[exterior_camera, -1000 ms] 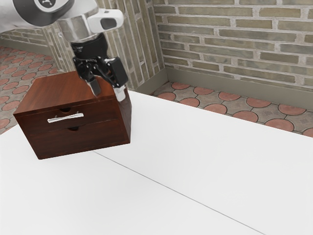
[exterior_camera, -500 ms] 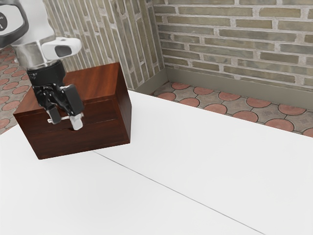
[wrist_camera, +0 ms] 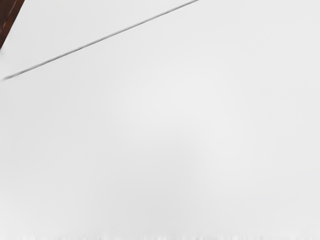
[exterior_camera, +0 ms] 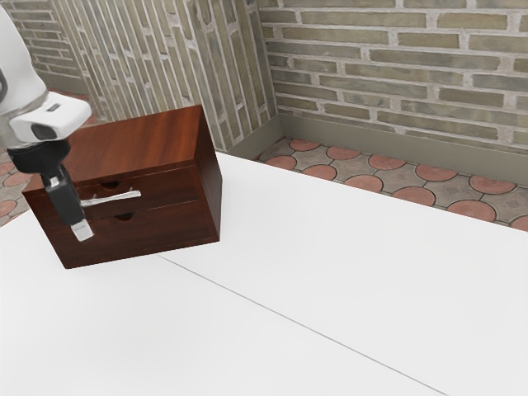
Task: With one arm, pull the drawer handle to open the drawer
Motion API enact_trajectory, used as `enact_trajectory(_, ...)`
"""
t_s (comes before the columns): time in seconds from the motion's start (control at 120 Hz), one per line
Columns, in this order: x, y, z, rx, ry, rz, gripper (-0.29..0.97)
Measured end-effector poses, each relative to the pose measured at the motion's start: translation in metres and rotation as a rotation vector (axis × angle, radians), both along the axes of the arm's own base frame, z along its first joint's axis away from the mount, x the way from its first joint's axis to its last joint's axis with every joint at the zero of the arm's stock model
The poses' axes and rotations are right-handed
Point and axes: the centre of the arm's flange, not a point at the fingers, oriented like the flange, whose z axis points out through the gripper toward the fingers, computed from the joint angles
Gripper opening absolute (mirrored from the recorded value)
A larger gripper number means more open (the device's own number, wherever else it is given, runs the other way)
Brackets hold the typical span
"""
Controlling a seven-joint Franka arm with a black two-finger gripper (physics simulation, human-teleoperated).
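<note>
A dark wooden cabinet (exterior_camera: pixel 157 140) stands on the white table (exterior_camera: pixel 330 272) at the exterior view's left. Its front holds two drawers; the upper one carries a silver bar handle (exterior_camera: pixel 111 198) and sits flush with the front. My black gripper (exterior_camera: pixel 81 231) hangs in front of the cabinet's face, by the handle's end nearer the exterior view's left. Its tip reaches a little below the handle and looks apart from the bar. In the wrist view a brown corner of the cabinet (wrist_camera: pixel 6 20) shows beside bare table (wrist_camera: pixel 175 140).
A thin seam (exterior_camera: pixel 272 313) crosses the tabletop diagonally and also appears as a seam (wrist_camera: pixel 100 37) in the wrist view. Brick walls (exterior_camera: pixel 396 66) and a tiled floor (exterior_camera: pixel 429 177) lie behind the table. Open tabletop spreads toward the exterior view's right of the cabinet.
My hand has come down from above the cabinet's top and moved toward the exterior view's left, across the drawer front, to the handle's end. The cabinet and drawer have stayed put.
</note>
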Motion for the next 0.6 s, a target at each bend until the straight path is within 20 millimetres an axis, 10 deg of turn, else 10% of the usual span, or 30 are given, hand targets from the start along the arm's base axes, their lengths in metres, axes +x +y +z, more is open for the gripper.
enact_trajectory(0.6, 0.055, 0.031, -0.034, 0.111, -0.048, -0.485, 0.68)
